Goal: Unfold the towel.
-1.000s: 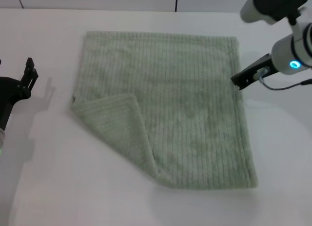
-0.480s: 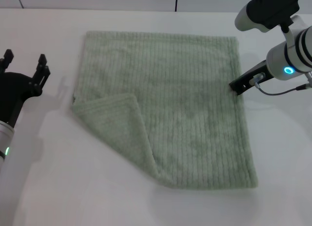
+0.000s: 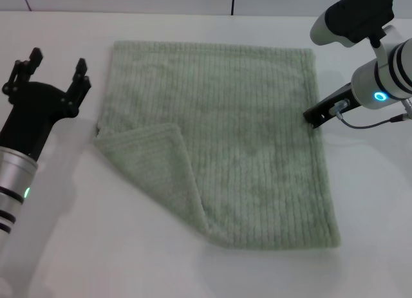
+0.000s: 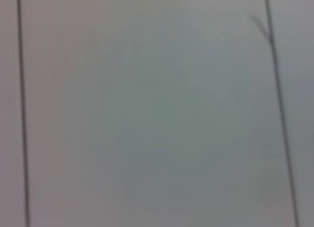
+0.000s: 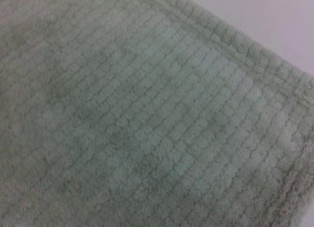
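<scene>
The pale sage-green towel (image 3: 244, 137) lies spread on the white table in the head view. Its near-left corner (image 3: 151, 159) is folded over onto the cloth. My left gripper (image 3: 56, 65) is open and empty above the table, just left of the towel's left edge. My right gripper (image 3: 310, 116) is at the towel's right edge, about halfway along it. The right wrist view is filled by the ribbed towel (image 5: 137, 119) and its hemmed edge. The left wrist view shows only a pale blurred surface with two dark lines, not the towel.
The white table (image 3: 77, 246) runs around the towel on all sides, with a strip of it in the right wrist view (image 5: 265, 16). A wall with dark seams stands behind the table's far edge.
My left arm has moved in from the left edge of the view toward the towel, with its fingers spread. The right gripper has shifted slightly at the towel's right edge. The towel has not moved.
</scene>
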Action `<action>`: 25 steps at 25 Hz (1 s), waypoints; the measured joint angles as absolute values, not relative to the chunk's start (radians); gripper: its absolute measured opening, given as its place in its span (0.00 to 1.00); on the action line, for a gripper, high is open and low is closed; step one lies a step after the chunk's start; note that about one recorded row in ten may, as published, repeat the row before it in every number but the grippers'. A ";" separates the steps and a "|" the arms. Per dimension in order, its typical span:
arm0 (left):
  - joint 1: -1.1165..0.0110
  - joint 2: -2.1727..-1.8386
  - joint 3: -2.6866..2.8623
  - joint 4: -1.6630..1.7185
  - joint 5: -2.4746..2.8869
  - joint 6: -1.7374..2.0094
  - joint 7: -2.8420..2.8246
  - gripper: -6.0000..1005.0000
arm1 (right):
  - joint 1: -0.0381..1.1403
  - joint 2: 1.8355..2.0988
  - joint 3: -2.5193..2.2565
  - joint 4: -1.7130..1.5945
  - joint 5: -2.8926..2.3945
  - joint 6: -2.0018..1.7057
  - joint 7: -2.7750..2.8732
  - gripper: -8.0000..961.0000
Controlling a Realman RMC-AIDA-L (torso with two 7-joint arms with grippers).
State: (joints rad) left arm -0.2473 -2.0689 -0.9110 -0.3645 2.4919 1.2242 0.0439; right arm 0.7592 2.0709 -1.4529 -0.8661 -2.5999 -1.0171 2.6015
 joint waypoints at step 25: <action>-0.046 -2.044 -1.180 -1.735 2.847 -0.710 0.328 0.75 | 0.759 2.071 -1.453 -0.858 -2.600 -1.015 2.602 0.01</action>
State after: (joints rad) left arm -0.0464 -2.0440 -1.1805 -1.7354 2.8472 -0.7101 0.3276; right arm 0.7585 2.0709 -1.4527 -0.8577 -2.6000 -1.0153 2.6016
